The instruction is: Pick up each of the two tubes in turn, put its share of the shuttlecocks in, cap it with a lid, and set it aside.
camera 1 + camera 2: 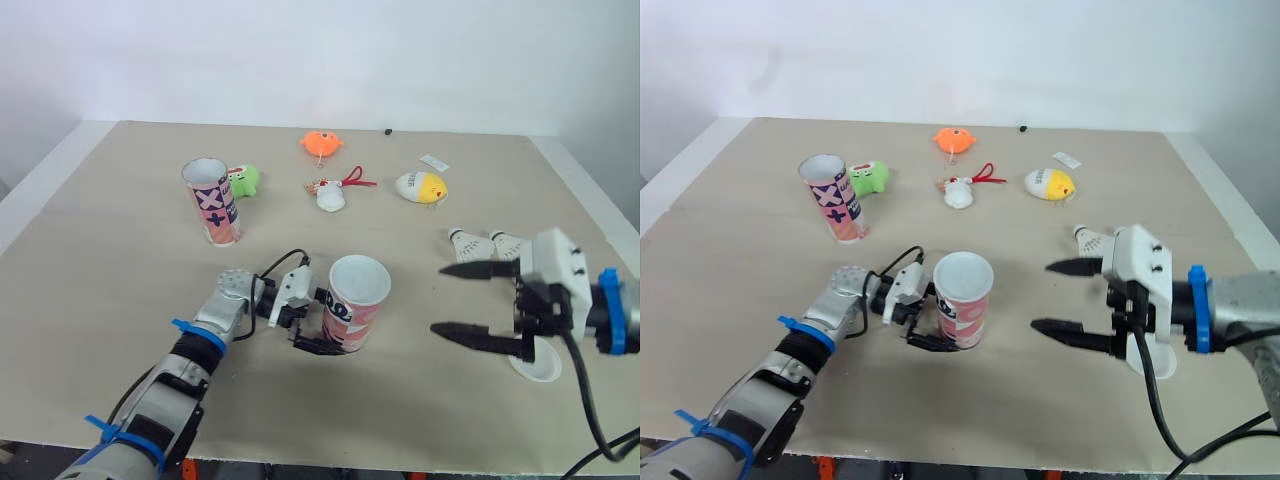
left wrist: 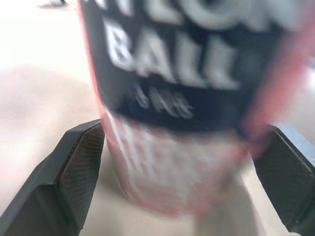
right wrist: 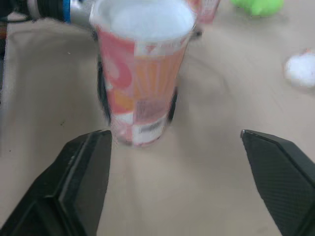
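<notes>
Left gripper [image 1: 328,322] pinching near tube [image 1: 358,288] low; right gripper [image 1: 438,299] spread, empty; risk: low hold may tip tube on lifting.

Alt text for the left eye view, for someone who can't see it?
The left hand is at the base of an upright pink tube, while the right hand hangs open facing it, near a white lid. Beyond them are a second tube, two shuttlecocks and small toys.
</notes>
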{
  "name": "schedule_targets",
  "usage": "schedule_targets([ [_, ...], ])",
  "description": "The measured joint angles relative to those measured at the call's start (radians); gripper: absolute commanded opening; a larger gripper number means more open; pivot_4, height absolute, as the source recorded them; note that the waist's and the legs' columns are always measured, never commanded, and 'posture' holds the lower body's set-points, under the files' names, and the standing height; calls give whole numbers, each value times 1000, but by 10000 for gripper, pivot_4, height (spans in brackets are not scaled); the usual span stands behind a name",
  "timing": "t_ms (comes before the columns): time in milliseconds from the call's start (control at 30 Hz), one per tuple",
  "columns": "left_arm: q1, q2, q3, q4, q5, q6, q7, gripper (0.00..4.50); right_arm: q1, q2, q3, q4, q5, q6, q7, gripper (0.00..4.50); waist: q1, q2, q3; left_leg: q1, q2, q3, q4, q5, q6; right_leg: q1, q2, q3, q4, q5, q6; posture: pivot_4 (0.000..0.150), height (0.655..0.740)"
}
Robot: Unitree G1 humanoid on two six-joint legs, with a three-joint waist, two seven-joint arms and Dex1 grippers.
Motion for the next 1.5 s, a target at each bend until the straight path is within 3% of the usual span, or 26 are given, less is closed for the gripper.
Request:
schedule_targets([
  [167,24,66,27,-26,-2,-2,-8,45000,31,12,12,-14,-1,-7,-15,44520,-1,1,0,1,1,-1,-1,0,0,0,2,0,0,-1,-1,1500,7400],
  [367,112,220,115,-147,-36,24,-6,45000,54,68,187,-8,-103,-83,-65,44520,-1,0,1,1,4,0,-1,0,0,-1,1,0,1,-1,-3,1500,7400],
  [633,246,350,255,-535,-270,328,41,45000,-12,212,421,105,-287,-209,-165,44520,0,-3,2,0,1,1,-1,0,-2,0,-5,0,1,-2,-1,1500,7400],
  [933,257,385,305,-813,-523,637,123,45000,-89,309,533,179,-336,-269,-164,44520,-1,-5,4,3,1,1,0,0,-2,2,-1,-1,1,-2,0,1500,7400],
  [1400,226,445,306,-847,-557,694,126,45000,-211,437,620,292,-375,-310,-163,44520,-1,-5,4,6,3,1,-1,0,-3,4,2,0,1,-3,-4,1500,7400],
  [1500,227,445,306,-847,-549,690,126,45000,-229,455,627,314,-376,-315,-158,36743,-1,-5,5,6,3,1,-1,0,-3,4,2,0,2,-3,-4,1500,7400],
])
